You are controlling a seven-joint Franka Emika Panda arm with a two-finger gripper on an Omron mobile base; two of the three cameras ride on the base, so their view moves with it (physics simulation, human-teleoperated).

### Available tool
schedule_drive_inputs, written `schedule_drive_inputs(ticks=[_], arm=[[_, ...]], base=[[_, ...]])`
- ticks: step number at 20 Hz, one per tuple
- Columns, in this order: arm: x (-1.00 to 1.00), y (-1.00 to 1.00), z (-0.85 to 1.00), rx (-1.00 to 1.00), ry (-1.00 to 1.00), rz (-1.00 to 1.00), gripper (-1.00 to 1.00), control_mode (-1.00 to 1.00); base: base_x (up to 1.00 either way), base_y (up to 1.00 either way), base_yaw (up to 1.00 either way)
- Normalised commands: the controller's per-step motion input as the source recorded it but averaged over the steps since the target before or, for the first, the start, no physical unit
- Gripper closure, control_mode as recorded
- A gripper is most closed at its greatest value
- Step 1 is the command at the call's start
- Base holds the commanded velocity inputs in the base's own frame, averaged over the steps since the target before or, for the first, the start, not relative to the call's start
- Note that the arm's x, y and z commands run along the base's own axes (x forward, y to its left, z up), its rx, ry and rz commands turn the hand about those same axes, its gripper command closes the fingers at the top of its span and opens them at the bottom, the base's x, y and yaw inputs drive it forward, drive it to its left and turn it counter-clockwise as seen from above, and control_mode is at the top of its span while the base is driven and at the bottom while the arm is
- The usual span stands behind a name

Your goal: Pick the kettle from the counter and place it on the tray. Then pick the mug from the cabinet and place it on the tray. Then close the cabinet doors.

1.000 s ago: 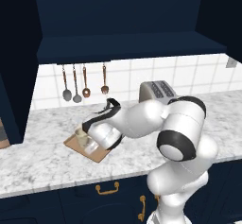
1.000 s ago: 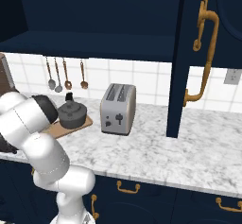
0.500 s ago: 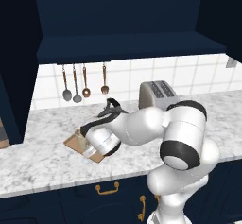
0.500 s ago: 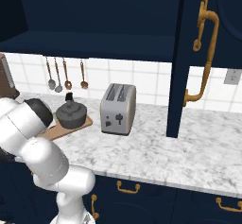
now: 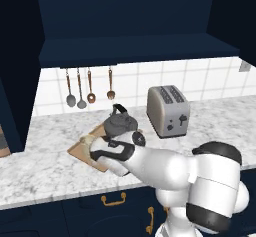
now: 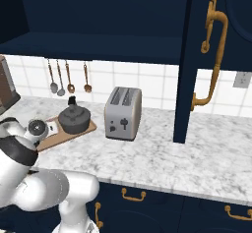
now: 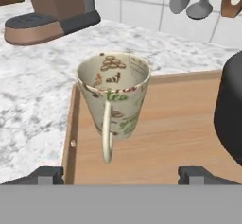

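Your arm folds low and forward over the counter (image 5: 45, 171), its white forearm reaching leftward in the left base view so that the hand sits just above the near end of the tray (image 5: 80, 150). In the hand view you look nearly level along the gripper (image 7: 122, 173), and its two dark fingertips (image 7: 46, 175) stand far apart at the bottom, one on each side of the mug (image 7: 113, 102), with clear wood showing between each tip and the cup. So your jaws are wide open and hold nothing. The mug stands upright on the tray near its left corner in that view, handle turned toward the camera, its inside printed with brown marks. The kettle (image 5: 119, 124) sits on the same tray just beside the mug; in the hand view you see only its dark flank at the right edge (image 7: 231, 119), apart from the cup. From the right base view the kettle (image 6: 75, 119) rests on the tray (image 6: 66, 135) at the far left of the counter (image 6: 172, 158), with the silver toaster (image 6: 123, 113) standing near it on the stone. One cabinet door (image 6: 216, 55) hangs open at the upper right there, brass handle facing you. Utensils (image 5: 80, 88) hang on the tiled wall behind the tray.
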Motion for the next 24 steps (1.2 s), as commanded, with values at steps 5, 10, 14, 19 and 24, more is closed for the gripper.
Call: schedule_drive_inputs(ticks=[5, 10, 14, 19, 24], arm=[[-0.08, -0.22, 1.00, 0.00, 0.20, -0.22, -1.00, -1.00], [-0.10, -0.03, 1.00, 0.00, 0.26, -0.20, -1.00, -1.00], [-0.34, 0.05, 0.68, -0.01, 0.25, -0.14, -1.00, -1.00], [0.00, 0.07, 0.00, -0.02, 0.04, 0.00, -1.00, -1.00], [-0.01, 0.00, 0.01, 0.00, 0.01, 0.01, -1.00, -1.00]], base=[[0.00, 0.00, 0.00], [0.00, 0.00, 0.00], [0.00, 0.00, 0.00], [0.00, 0.00, 0.00], [0.00, 0.00, 0.00]])
